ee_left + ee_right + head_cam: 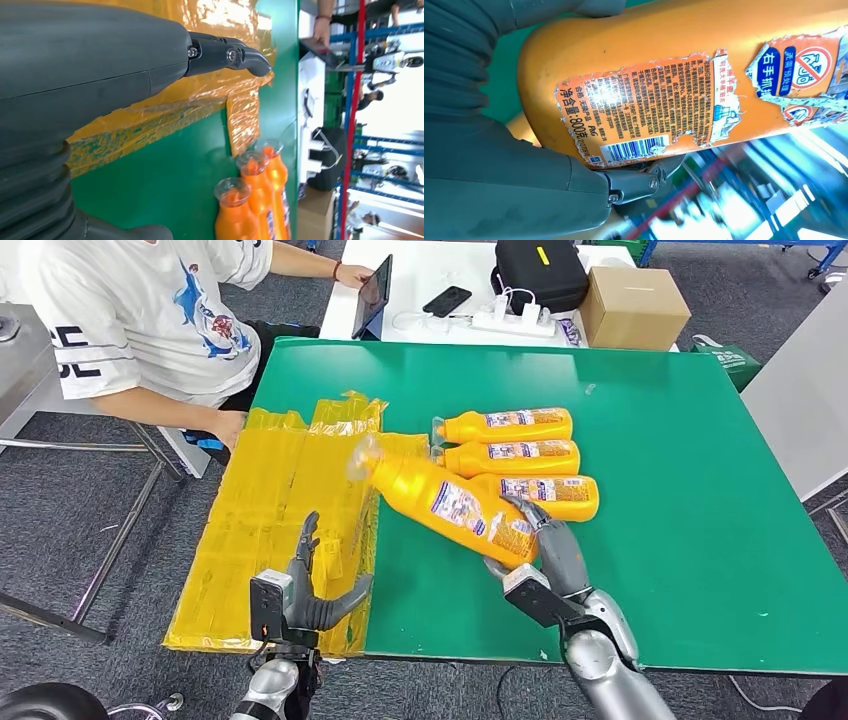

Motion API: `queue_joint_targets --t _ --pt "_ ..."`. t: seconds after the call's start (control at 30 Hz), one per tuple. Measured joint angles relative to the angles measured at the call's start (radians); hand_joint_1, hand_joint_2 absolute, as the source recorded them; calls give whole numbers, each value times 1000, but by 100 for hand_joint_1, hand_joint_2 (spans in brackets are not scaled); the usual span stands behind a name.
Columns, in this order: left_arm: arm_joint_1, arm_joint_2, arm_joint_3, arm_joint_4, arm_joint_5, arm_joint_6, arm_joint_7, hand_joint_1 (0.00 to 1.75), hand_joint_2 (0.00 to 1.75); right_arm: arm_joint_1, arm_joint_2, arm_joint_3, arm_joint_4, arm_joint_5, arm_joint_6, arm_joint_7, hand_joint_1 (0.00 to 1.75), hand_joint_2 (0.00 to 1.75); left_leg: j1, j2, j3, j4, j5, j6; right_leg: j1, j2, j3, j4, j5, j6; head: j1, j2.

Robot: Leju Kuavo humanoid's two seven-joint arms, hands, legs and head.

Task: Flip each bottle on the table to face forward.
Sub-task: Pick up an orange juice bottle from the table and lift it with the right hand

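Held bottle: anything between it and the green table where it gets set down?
Partly. The right hand holds the bottle tilted, its middle over the nearest of three lying bottles. The green table nearer the robot looks free.

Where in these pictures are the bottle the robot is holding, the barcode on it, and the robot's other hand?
held bottle [440, 498]: head view, on its orange body near the label.
barcode [633, 148]: right wrist view, on the striped patch of the torn label.
left robot hand [310, 585]: head view, on the middle of the hand.
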Motion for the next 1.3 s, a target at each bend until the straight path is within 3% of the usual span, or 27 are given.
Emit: queue_joint_targets --t 0.2,0.33,0.5,0.7,0.87,1.0,1.13,1.3 --pt "23 1 -9 -49 25 11 10 0 175 43 103 -80 -38 -55 -69 -56 175 175 -1 0 -1 0 0 0 -1 0 0 0 0 0 0 0" --pt "37 2 -17 -79 35 4 22 0 175 64 143 -119 -49 -56 -88 -82 175 175 -2 0 -1 0 0 0 -2 0 0 -1 0 0 0 0" --pt "49 2 -24 -98 66 -15 33 0 175 71 165 -143 -73 -48 -103 -89 175 175 -1 0 0 0 0 0 -2 0 0 0 0 0 0 0" --pt "70 3 -26 -140 209 -165 67 0 175 82 182 -160 -75 -73 -72 -97 175 175 -1 0 -1 0 0 0 -1 0 0 0 0 0 0 0" --pt "81 3 -26 -163 234 -194 74 0 175 89 190 -165 -69 -83 -64 -106 175 175 -1 0 -1 0 0 0 -2 0 0 0 0 0 0 0" --pt "89 6 -34 -184 282 -273 89 0 175 95 208 -168 -52 -102 -40 -131 175 175 -1 0 -1 0 0 0 -1 0 0 0 0 0 0 0" --pt "93 8 -58 -204 280 -296 104 0 175 110 251 -146 16 -108 -82 -157 175 175 -1 0 -1 0 0 0 -1 0 0 0 0 0 0 0" --pt "91 8 -83 -205 274 -304 107 0 175 113 280 -9 115 -151 -201 -159 175 175 0 1 -1 0 0 0 -1 0 -1 0 0 0 0 0"
